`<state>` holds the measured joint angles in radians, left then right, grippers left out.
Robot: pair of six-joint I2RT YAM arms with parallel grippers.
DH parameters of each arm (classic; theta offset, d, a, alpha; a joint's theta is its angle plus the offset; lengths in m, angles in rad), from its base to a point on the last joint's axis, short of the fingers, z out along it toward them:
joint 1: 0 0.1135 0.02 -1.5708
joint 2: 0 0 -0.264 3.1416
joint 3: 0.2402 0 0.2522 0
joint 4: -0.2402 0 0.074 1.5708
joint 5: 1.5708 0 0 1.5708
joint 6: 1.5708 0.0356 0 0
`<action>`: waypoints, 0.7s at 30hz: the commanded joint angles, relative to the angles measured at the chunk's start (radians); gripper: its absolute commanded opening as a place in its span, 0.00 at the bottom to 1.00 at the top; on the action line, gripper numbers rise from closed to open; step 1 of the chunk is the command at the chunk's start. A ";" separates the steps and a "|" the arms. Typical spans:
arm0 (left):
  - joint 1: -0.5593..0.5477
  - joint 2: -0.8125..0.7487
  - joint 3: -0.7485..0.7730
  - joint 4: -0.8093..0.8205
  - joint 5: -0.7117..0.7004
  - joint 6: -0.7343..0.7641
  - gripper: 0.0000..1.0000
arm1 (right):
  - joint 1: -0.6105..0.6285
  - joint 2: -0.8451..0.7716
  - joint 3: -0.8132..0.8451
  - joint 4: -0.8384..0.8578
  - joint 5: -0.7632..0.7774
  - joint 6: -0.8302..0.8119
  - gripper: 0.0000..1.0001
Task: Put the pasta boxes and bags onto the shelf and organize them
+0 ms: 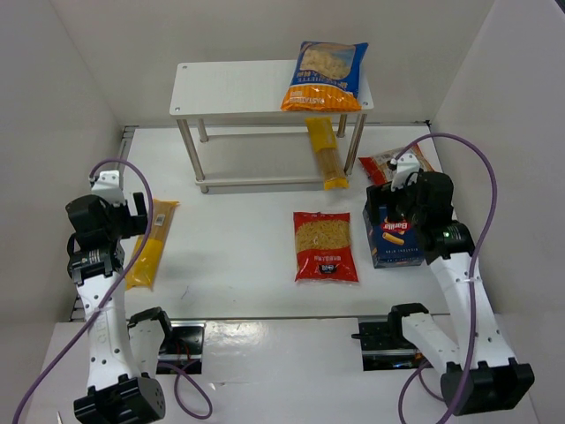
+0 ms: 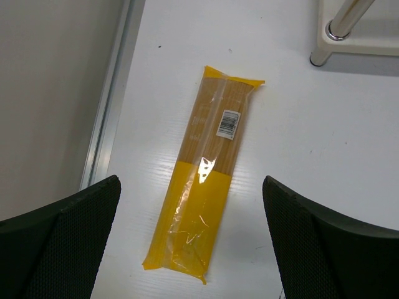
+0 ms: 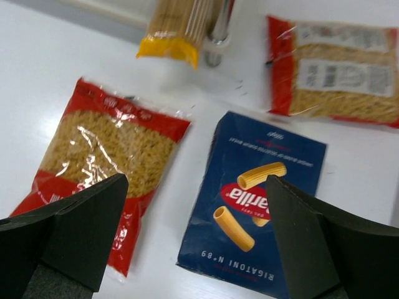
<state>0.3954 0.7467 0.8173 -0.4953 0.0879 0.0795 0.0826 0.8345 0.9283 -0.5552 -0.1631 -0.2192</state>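
The white shelf (image 1: 238, 88) stands at the back, with a blue-and-orange bag (image 1: 325, 75) on its top tier. One yellow spaghetti bag (image 1: 325, 152) pokes out of the lower tier. My left gripper (image 1: 132, 215) is open above the other yellow spaghetti bag (image 1: 150, 243), which lies flat between my fingers in the left wrist view (image 2: 209, 174). My right gripper (image 1: 395, 205) is open above the dark blue pasta box (image 1: 395, 237), also seen in the right wrist view (image 3: 255, 193). A red bag (image 1: 325, 246) lies left of the box. An orange-red white-labelled bag (image 1: 388, 163) lies behind it.
White walls enclose the table on the left, back and right. A metal rail (image 2: 109, 118) runs along the left edge beside the spaghetti bag. A silver shelf leg (image 3: 218, 31) stands just beyond the blue box, next to the leaning spaghetti bag (image 3: 177, 28).
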 commanded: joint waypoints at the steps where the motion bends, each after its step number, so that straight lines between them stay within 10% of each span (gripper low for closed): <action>1: 0.005 -0.023 0.026 0.000 0.035 0.017 1.00 | -0.030 0.040 -0.014 -0.037 -0.125 -0.025 0.99; 21: 0.005 -0.023 0.036 -0.019 0.085 0.036 1.00 | -0.041 0.106 0.004 -0.057 -0.159 -0.046 0.99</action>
<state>0.3954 0.7284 0.8177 -0.5243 0.1516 0.1032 0.0475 0.9447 0.9104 -0.6071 -0.3046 -0.2565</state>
